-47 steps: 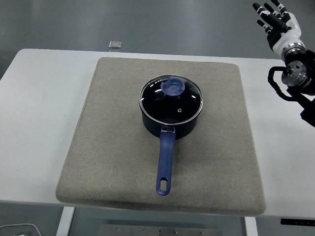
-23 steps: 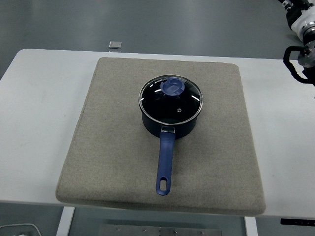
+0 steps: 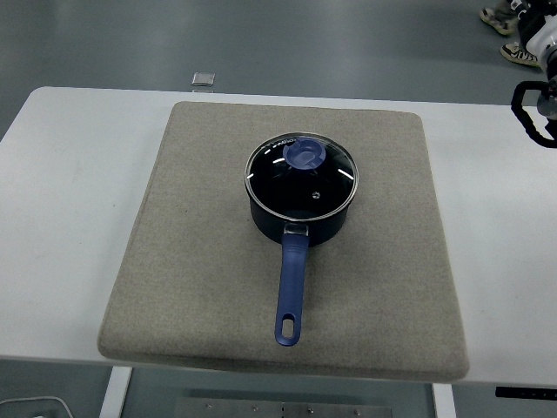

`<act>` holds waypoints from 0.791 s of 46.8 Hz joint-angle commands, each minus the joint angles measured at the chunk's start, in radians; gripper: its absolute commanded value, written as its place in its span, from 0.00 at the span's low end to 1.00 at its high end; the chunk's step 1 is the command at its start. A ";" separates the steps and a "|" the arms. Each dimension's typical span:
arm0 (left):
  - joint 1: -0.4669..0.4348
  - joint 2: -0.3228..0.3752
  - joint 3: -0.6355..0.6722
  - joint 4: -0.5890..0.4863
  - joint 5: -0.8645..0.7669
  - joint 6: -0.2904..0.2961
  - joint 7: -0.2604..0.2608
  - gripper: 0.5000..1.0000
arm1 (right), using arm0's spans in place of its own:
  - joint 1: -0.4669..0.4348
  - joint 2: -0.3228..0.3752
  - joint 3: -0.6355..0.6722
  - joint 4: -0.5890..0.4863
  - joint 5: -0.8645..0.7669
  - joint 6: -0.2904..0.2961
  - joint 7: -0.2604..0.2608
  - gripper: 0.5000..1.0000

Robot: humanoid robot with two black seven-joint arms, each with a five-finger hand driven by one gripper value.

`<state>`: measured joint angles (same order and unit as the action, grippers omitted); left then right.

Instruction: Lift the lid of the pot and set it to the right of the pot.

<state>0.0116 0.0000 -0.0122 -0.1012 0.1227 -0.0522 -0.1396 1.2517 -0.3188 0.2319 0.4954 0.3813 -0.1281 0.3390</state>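
Mat (image 3: pixel 191 261) grey, on white table (image 3: pixel 61 218) | pot (image 3: pixel 300 196) lidded | floor (image 3: pixel 261 39) grey

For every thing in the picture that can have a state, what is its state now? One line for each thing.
Pot: upright on the mat, covered, handle pointing to the table's near edge.
Lid: on the pot, closed, not lifted.
Lid knob: free, no hand on it.
Mat: flat on the table.
Right arm: at the upper right edge, far from the pot; the hand cannot be seen.
Left arm: out of view.
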 commanded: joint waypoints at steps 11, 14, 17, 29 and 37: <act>0.001 0.000 0.000 0.000 0.000 0.000 0.000 1.00 | -0.005 0.003 0.000 -0.006 0.001 -0.002 0.000 0.80; -0.001 0.000 0.000 0.000 0.000 0.000 0.000 1.00 | -0.005 0.004 0.000 -0.006 0.001 -0.002 0.000 0.80; 0.001 0.000 0.000 0.000 0.000 0.000 0.000 1.00 | -0.005 0.004 0.000 -0.008 0.001 -0.002 0.000 0.80; -0.001 0.000 0.000 0.000 0.000 0.000 0.000 1.00 | -0.014 0.009 0.001 -0.008 0.002 -0.008 -0.002 0.80; -0.001 0.000 0.000 0.000 0.000 0.000 0.000 1.00 | -0.023 0.012 0.001 -0.008 0.002 -0.015 -0.002 0.80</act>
<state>0.0113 0.0000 -0.0123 -0.1012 0.1227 -0.0522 -0.1396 1.2299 -0.3094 0.2331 0.4876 0.3835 -0.1424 0.3375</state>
